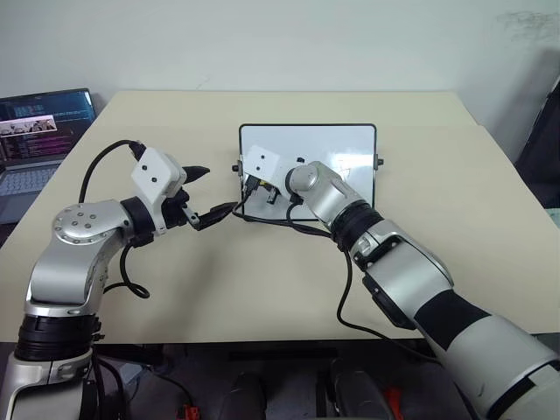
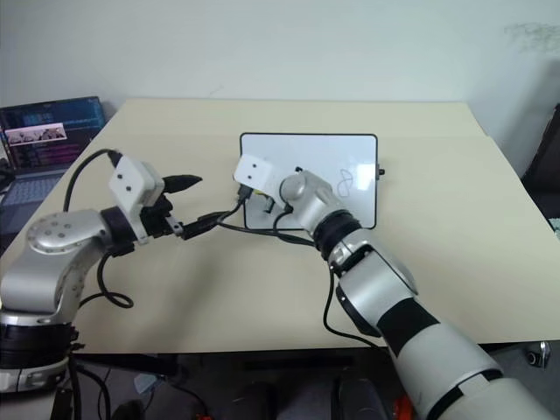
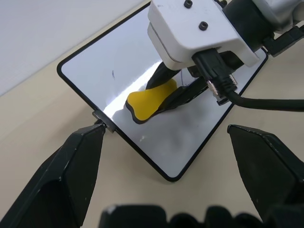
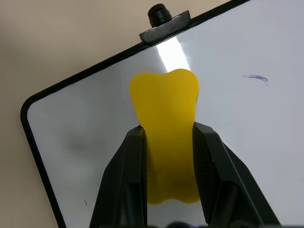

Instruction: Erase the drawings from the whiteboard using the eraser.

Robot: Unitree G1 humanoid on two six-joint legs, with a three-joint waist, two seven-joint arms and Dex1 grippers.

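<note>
Whiteboard [image 1: 350,140], flat on counter [image 1: 262,280]. Right gripper [image 4: 168,142] clamped on yellow eraser [image 4: 166,118], over board. Left gripper [image 1: 206,192] spread, empty, beside board.

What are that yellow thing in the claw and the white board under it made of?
The eraser looks like smooth matte plastic or rubbery foam: even yellow with soft rounded edges, though which one is hard to tell. The whiteboard looks like glossy coated board or plastic, given its bright glare streak and reflections, in a thin black frame that is probably plastic.
</note>
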